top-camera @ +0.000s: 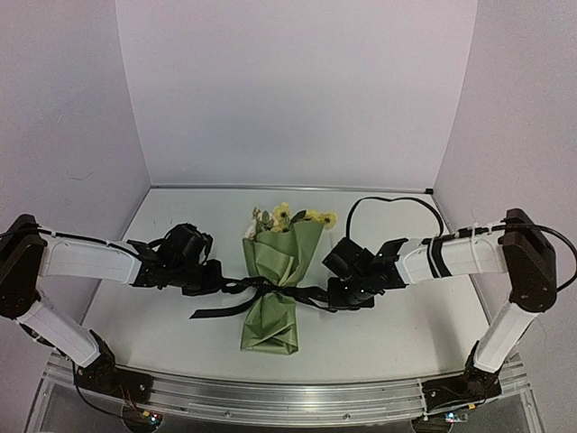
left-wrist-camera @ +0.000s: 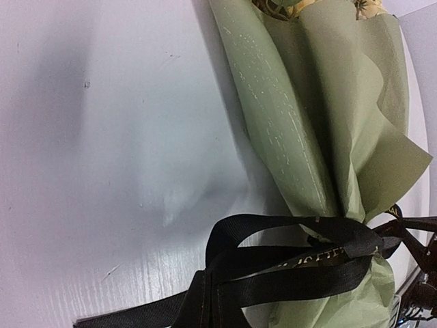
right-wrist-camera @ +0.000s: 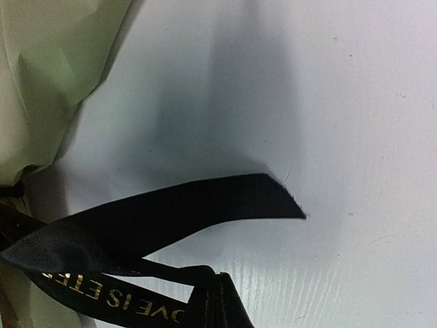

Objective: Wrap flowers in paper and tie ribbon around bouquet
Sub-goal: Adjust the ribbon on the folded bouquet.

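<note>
Top external view: the bouquet [top-camera: 270, 327] lies flat on the table [top-camera: 135, 325] between the two sets of jaws, its wide end pointing away from the arm bases. The olive-green paper [top-camera: 287, 257] forms a cone that holds the flowers [top-camera: 294, 216], whose pale yellow and cream heads poke out of its open mouth. The folded narrow end lies nearest the bases. The black ribbon [top-camera: 216, 311] cinches the cone at its waist, gathering the paper into creases, and one loose tail trails on the table just nearward of the left gripper [top-camera: 221, 281]. That gripper's jaws are clenched on ribbon strands just left of the cone, and the right gripper [top-camera: 335, 294] is clamped on the ribbon just right of it. The left wrist view shows ribbon loops right ahead of the jaws, with gold lettering on one band. The right wrist view shows a cut ribbon end sticking out ahead of the jaws over bare table.
</note>
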`<state>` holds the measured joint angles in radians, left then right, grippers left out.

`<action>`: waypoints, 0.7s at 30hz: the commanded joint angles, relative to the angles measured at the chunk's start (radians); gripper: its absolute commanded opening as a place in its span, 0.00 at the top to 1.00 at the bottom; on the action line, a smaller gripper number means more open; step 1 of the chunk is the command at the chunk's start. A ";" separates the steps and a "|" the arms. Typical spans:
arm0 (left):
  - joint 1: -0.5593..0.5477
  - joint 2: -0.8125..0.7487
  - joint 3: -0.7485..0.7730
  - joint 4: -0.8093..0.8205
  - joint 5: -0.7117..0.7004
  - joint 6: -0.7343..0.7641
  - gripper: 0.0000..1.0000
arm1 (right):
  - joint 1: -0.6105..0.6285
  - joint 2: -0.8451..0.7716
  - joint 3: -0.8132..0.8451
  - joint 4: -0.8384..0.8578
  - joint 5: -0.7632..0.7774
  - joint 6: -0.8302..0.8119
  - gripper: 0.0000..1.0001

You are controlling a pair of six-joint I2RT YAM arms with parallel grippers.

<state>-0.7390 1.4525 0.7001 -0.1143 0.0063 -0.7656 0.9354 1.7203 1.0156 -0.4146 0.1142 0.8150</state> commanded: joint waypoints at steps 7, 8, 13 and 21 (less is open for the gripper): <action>0.084 -0.017 -0.088 -0.046 -0.149 -0.057 1.00 | -0.134 -0.118 -0.184 -0.214 0.133 0.033 1.00; 0.092 -0.022 -0.097 -0.039 -0.139 -0.057 1.00 | -0.140 -0.126 -0.195 -0.214 0.134 0.033 1.00; 0.105 -0.042 -0.110 -0.018 -0.112 -0.052 1.00 | -0.152 -0.133 -0.207 -0.207 0.112 0.035 1.00; 0.095 -0.062 -0.107 0.096 -0.009 0.013 1.00 | -0.107 -0.099 -0.088 -0.236 0.012 -0.047 1.00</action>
<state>-0.7085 1.4256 0.6205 0.0401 0.1504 -0.7803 0.8562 1.6017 0.9011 -0.3399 0.0013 0.8039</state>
